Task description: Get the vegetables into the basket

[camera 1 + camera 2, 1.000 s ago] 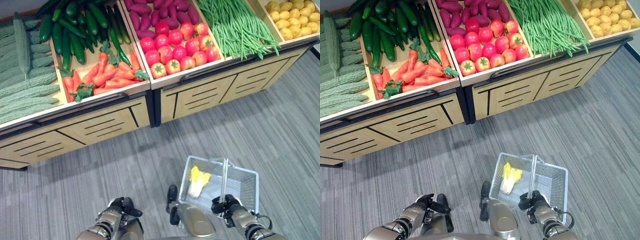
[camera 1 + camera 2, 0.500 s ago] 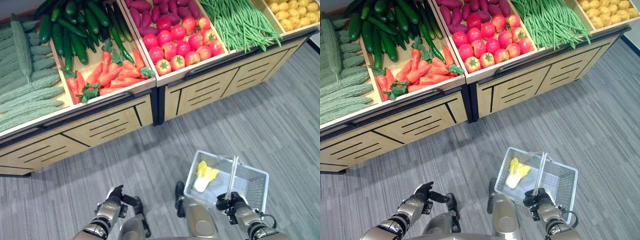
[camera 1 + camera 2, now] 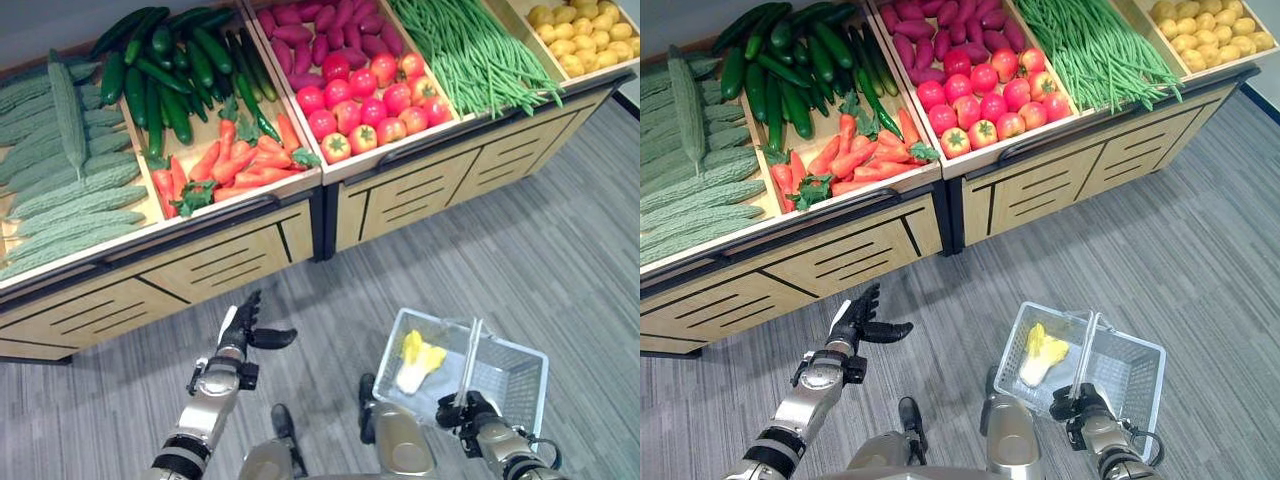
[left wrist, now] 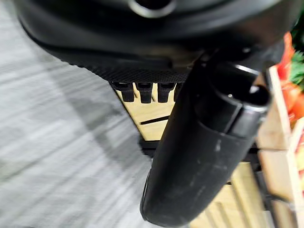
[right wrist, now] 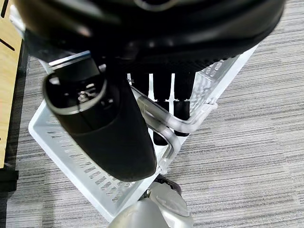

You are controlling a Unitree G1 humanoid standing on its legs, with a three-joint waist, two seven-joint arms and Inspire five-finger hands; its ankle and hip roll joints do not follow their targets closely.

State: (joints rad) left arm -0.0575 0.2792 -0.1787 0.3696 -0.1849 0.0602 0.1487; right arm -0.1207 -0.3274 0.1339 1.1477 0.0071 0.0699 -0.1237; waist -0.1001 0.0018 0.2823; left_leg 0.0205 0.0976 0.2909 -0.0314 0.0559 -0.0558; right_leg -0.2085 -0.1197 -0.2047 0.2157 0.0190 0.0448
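A light grey plastic basket [image 3: 515,372] hangs low at my right, and a yellow-white leafy vegetable [image 3: 417,361] lies inside it. My right hand [image 3: 470,412] is shut on the basket's handle [image 5: 164,129], fingers curled round the bar. My left hand [image 3: 237,335] is open with straight fingers and the thumb out, raised in front of the wooden stand [image 3: 220,265] and holding nothing. It is below the bin of carrots [image 3: 240,160]. Beside that bin are cucumbers [image 3: 170,75] and tomatoes [image 3: 370,95].
The stand also holds bitter gourds [image 3: 60,170], purple sweet potatoes [image 3: 320,25], green beans [image 3: 470,50] and potatoes [image 3: 585,35]. A dark rail [image 3: 200,225] runs along its front edge. Grey striped floor [image 3: 560,250] stretches between me and the stand.
My left hand has risen from low beside me, up and forward toward the stand, fingers still open. The right hand keeps hold of the basket handle. The camera has shifted.
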